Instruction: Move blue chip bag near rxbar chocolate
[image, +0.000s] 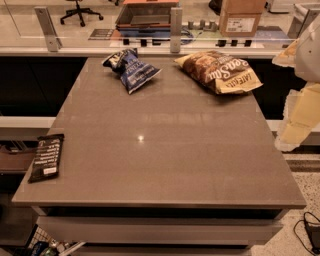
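The small crumpled dark blue foil chip bag (131, 69) lies on the far part of the wide grey-brown table top (165, 155), a little left of the middle and close to the back edge. The flat, narrow black rxbar chocolate wrapper with white text lines (46, 157) lies at the near left corner of the same table, just at the left edge. The two are well apart, with a large bare surface between them. A bigger brown-and-yellow chip bag (218, 71) lies at the far right, near the blue bag but not touching it.

The gripper (299, 117) shows only as a pale cream shape at the right border of the camera view, beyond the right side of the table and above the floor. It is well apart from all three packages and holds nothing that can be seen. Whether it is open or closed cannot be told from here.

By this layout, the task seems to be at its very beginning: the blue bag is not yet grasped and is not near the bar. The next move probably calls for a reach across the table to the far side, passing by the brown-and-yellow bag without pushing it. The foil is crumpled and light, so a grasp on its raised middle seems safer than one on a thin edge.
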